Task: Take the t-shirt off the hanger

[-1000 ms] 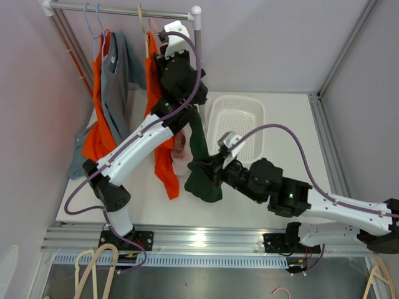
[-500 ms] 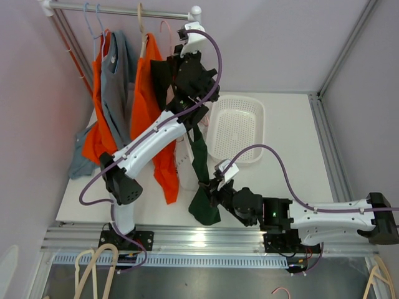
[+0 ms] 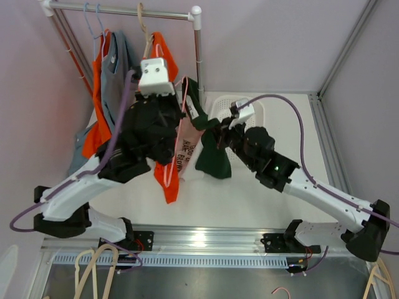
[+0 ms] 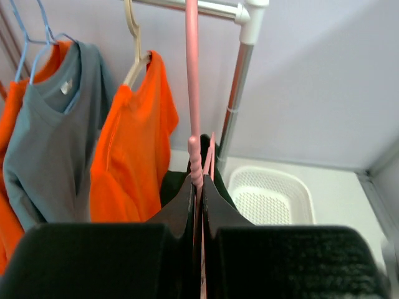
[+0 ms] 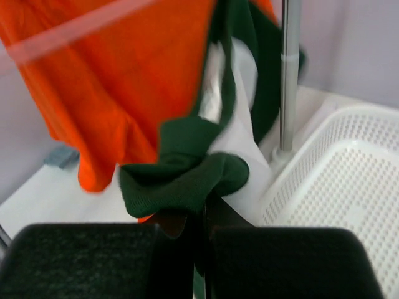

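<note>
The dark green t-shirt (image 3: 213, 159) with a white printed panel hangs on a pink hanger (image 3: 184, 93), off the rail and in front of the rack. My left gripper (image 3: 178, 115) is shut on the pink hanger's neck (image 4: 194, 149); its jaws stand pressed together round it. The green shirt (image 4: 176, 187) shows just below the fingertips. My right gripper (image 3: 216, 132) is shut on a bunched fold of the green t-shirt (image 5: 187, 177), beside the white basket.
An orange shirt (image 3: 163, 50) on a beige hanger and a grey shirt (image 3: 115, 81) hang on the rack rail (image 3: 124, 10). The rack's upright pole (image 3: 199, 53) stands beside the white basket (image 3: 250, 107). More orange cloth hangs lower left (image 3: 93, 140).
My left arm swung slightly up, carrying the pink hanger and shirt away from the rail. My right arm moved from the table's front towards the basket, still gripping the green shirt.
</note>
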`<state>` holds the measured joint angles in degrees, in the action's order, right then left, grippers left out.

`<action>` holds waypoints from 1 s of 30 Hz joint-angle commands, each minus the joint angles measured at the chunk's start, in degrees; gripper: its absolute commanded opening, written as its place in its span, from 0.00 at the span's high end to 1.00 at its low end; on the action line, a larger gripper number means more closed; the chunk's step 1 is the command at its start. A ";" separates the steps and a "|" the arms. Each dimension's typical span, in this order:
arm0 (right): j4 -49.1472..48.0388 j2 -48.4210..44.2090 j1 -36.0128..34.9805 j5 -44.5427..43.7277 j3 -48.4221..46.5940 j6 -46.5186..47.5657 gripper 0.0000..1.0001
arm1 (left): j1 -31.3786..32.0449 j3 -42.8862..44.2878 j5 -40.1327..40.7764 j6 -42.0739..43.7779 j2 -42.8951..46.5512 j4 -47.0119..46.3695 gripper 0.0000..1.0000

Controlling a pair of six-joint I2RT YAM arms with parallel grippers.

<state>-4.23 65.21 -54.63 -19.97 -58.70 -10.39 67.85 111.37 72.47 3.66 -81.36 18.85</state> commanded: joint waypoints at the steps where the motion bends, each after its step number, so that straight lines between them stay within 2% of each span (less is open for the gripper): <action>1: -0.88 4.56 3.38 9.14 -8.59 1.43 1.00 | 4.20 -4.93 -0.30 -9.17 4.89 9.51 0.99; 2: -0.61 7.19 4.26 9.59 -10.28 1.52 1.00 | 5.26 -6.07 -1.61 -14.51 6.20 12.67 0.99; 3: -0.26 8.43 5.75 10.29 -12.04 2.04 1.00 | 6.75 -6.69 -3.63 -16.39 8.91 16.70 0.99; 7: 2.46 11.86 8.84 12.32 -23.28 4.23 1.00 | 7.47 -12.03 -4.45 -21.15 15.24 19.82 0.99; 8: 3.60 12.65 9.28 12.49 -30.27 5.11 1.00 | 7.47 -13.10 -3.83 -20.54 16.40 19.12 0.99; 10: 7.19 15.64 10.41 12.50 -37.94 7.48 1.00 | 7.38 -17.84 -1.38 -18.79 19.55 14.93 0.99; 16: 7.14 26.60 12.53 9.42 -63.27 13.02 1.00 | 6.68 -28.74 2.85 -10.69 25.02 1.90 0.99; 20: 0.21 34.44 14.02 5.12 -74.88 19.42 1.00 | 1.86 -31.47 -5.02 -18.49 28.18 6.18 0.99; 24: -10.08 41.47 16.13 2.39 -81.38 23.66 1.00 | -1.49 -34.46 -7.51 -19.39 29.07 5.58 0.99; 27: -9.22 48.50 19.55 4.14 -90.96 22.18 1.00 | -4.30 -35.52 -8.92 -21.32 28.45 6.98 0.99; 30: -5.71 51.41 22.89 4.85 -93.10 18.76 1.00 | -8.43 -37.44 -13.73 -23.43 28.45 7.60 0.99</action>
<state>-8.25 114.56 -35.20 -15.00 -148.42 9.54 62.50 75.88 64.27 -15.86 -52.86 26.41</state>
